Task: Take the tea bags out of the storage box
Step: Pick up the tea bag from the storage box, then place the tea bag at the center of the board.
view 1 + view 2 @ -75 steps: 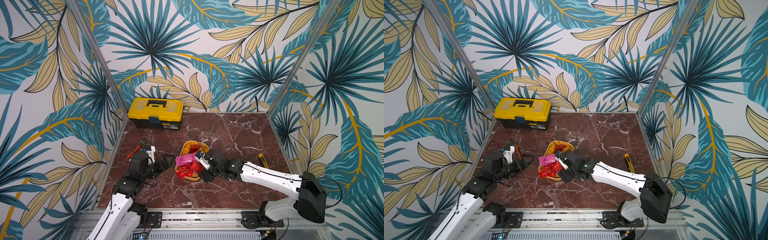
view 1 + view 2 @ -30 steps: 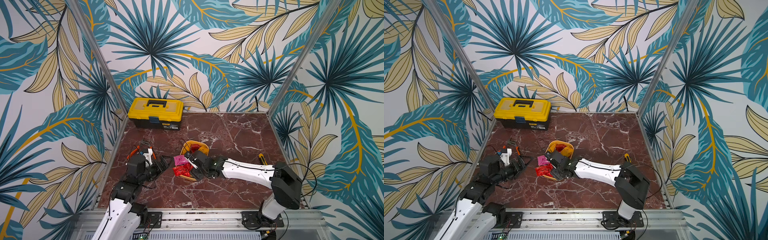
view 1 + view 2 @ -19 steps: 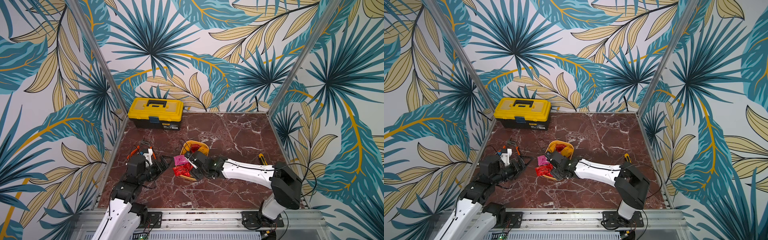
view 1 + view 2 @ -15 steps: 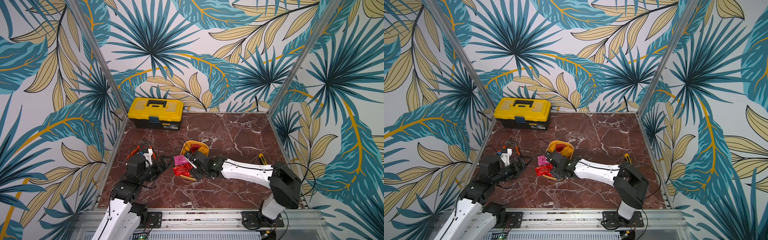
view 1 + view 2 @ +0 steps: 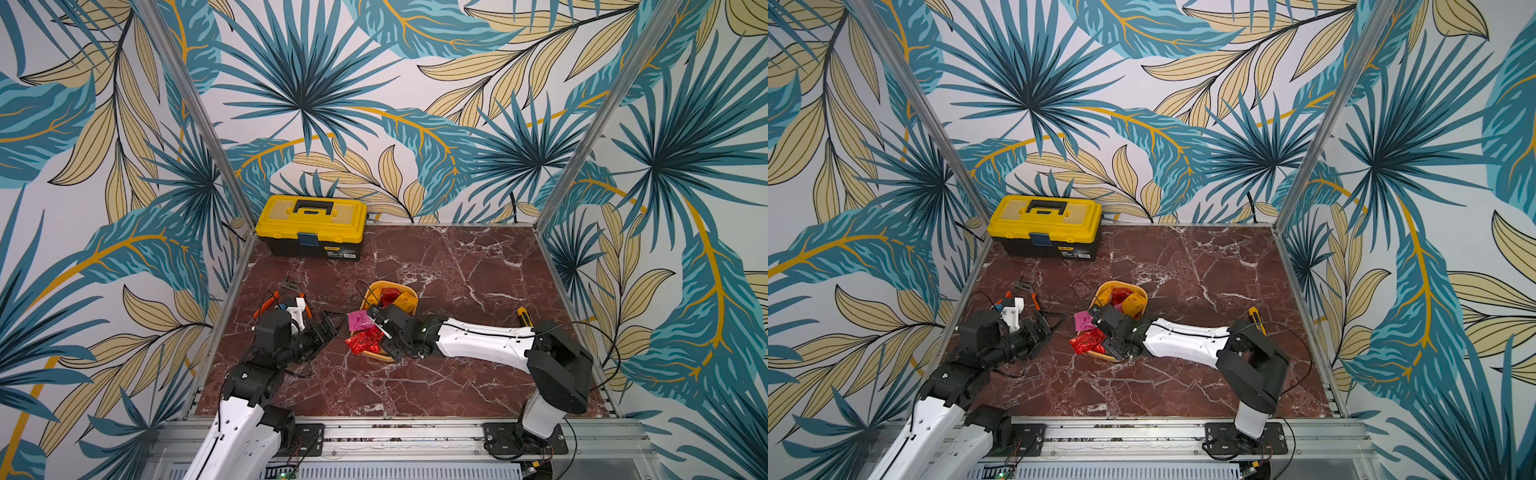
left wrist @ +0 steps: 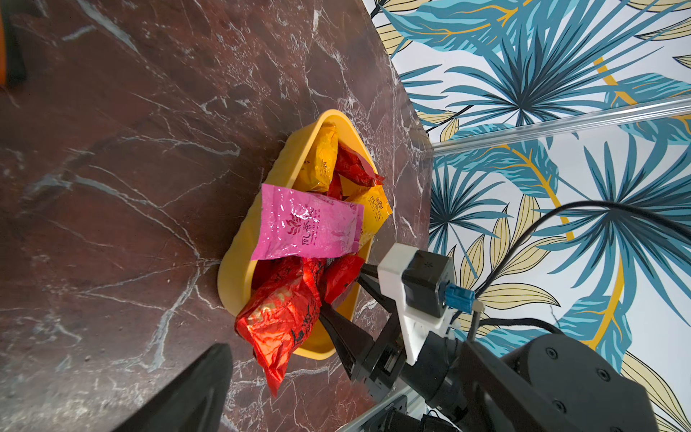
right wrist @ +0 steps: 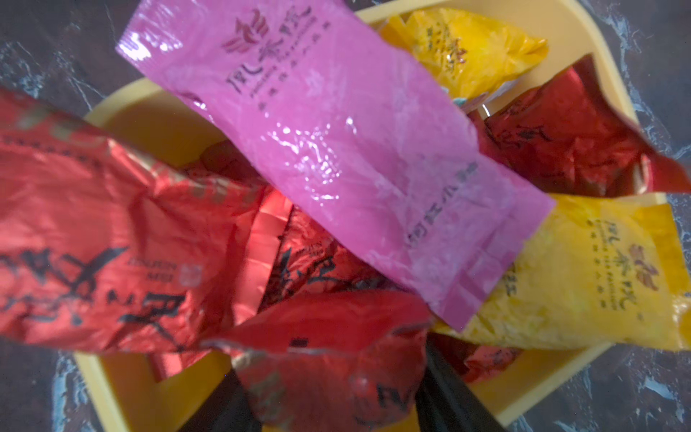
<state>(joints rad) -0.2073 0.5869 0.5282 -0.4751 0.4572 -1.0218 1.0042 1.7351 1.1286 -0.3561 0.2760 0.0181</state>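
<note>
At the far left you are seeing orange-handled pliers (image 5: 266,305) lying on the dark red marble tabletop (image 5: 457,270), with a yellow-lidded black toolbox (image 5: 311,224) sitting behind them against the back wall. Your left claw (image 5: 330,326) is hovering just beside the pliers with its jaws standing wide apart and nothing between them, pointing toward the shallow yellow-orange plastic storage box (image 6: 239,262) at mid-table. The tea bags (image 6: 347,172) are crowding that box: a magenta-pink foil sachet (image 5: 360,321) is lying across the rim on your left side, a crumpled red foil sachet (image 5: 363,343) is drooping over the near rim, and orange-yellow sachets (image 5: 405,301) are resting inside toward the far end. Your right claw (image 7: 329,366) is reaching into the near end of the box, its black fingers (image 7: 445,396) sitting partly apart on either side of another red sachet (image 7: 329,336); you cannot tell whether they are pinching it. Farther right, a yellow utility knife (image 5: 524,316) is lying on the marble beyond the right arm, well apart from the box.
</note>
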